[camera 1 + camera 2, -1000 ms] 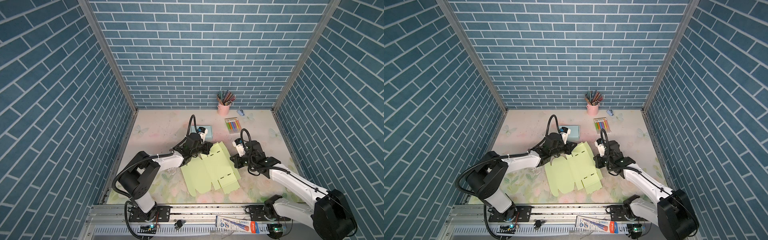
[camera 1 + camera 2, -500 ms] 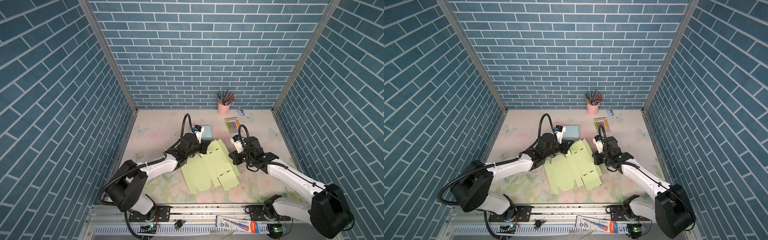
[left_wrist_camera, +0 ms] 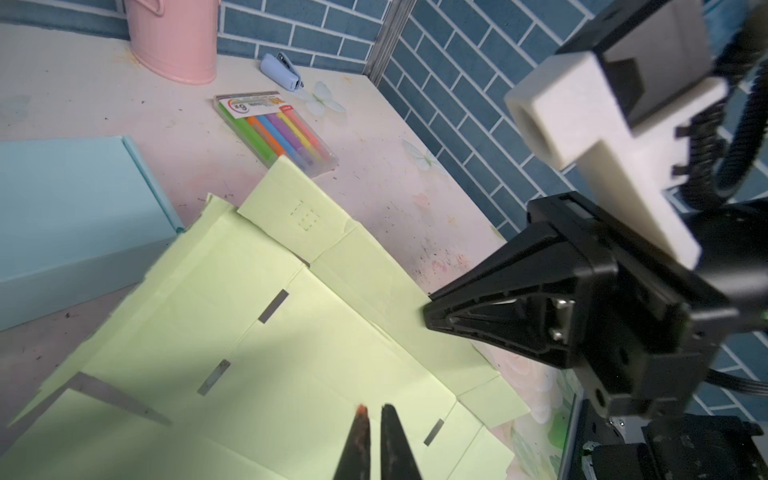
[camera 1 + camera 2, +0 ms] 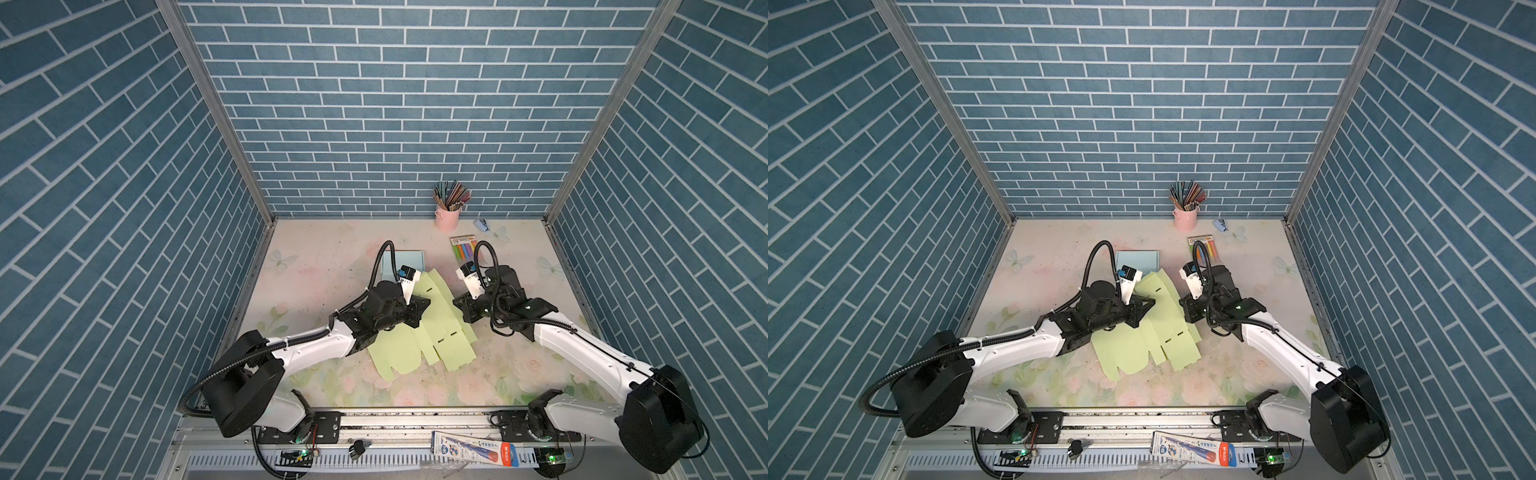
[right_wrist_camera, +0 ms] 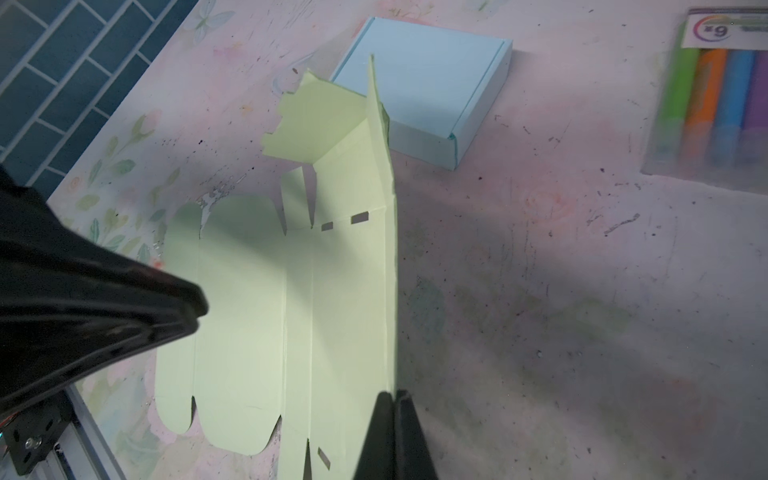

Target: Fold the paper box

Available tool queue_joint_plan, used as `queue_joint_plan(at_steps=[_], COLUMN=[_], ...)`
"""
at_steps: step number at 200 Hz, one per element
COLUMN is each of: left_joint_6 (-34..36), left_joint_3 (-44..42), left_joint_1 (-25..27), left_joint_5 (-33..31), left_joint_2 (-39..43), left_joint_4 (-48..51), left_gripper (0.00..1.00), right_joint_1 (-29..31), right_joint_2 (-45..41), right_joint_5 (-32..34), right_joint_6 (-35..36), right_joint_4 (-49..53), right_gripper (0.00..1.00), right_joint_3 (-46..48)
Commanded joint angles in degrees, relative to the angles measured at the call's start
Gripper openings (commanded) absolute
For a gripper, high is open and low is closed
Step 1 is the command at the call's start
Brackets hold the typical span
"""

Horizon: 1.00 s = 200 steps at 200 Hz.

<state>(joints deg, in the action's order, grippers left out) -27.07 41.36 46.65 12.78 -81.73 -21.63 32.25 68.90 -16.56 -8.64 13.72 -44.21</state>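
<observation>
Robot lab booth: printed brick walls [image 4: 395, 104], floral tabletop [image 4: 316, 266], mounting rail [image 4: 415, 419].

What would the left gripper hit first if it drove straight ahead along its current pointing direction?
Most likely the green paper sheet: the left gripper seems angled down onto it. The right gripper sits close beside that line, and depth is unclear.

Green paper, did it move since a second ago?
Yes. The green paper slid a little toward the back wall; its far tip now lies nearer the blue box.
</observation>
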Motion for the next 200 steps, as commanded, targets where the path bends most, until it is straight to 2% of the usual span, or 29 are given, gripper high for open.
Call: queue_joint_plan(at_steps=[1,40,76,133,200], left_joint_6=[0.8,1.5,1.3,2.3,3.8], left_joint_3=[-0.5,-0.2,0.7,4.4,9.0], left_joint_1=[-1.6,-6.4,-10.1,-11.5,-12.8], left_joint_5=[-0.5,0.8,2.1,2.2,5.8], left_joint_2=[0.0,-0.9,-2.8,-6.3,-9.1], left_joint_4=[0.1,0.4,-1.0,-0.8,-0.1], left_gripper=[0.09,0.08,0.06,0.06,0.06], right_joint_1=[1.8,4.9,5.5,5.7,6.4], right_joint_2=[-0.5,0.0,-0.3,-0.7,-0.7], right_joint_5=[-1.7,-1.7,-2.0,-2.9,-2.9], right_joint_6=[3.0,3.6,3.6,4.0,4.4], right_joint_4=[0.1,-0.6,-1.3,-1.8,-1.9], right_gripper=[0.0,0.0,0.0,0.0,0.0], right_joint_3=[-0.4,0.2,0.6,0.7,0.6])
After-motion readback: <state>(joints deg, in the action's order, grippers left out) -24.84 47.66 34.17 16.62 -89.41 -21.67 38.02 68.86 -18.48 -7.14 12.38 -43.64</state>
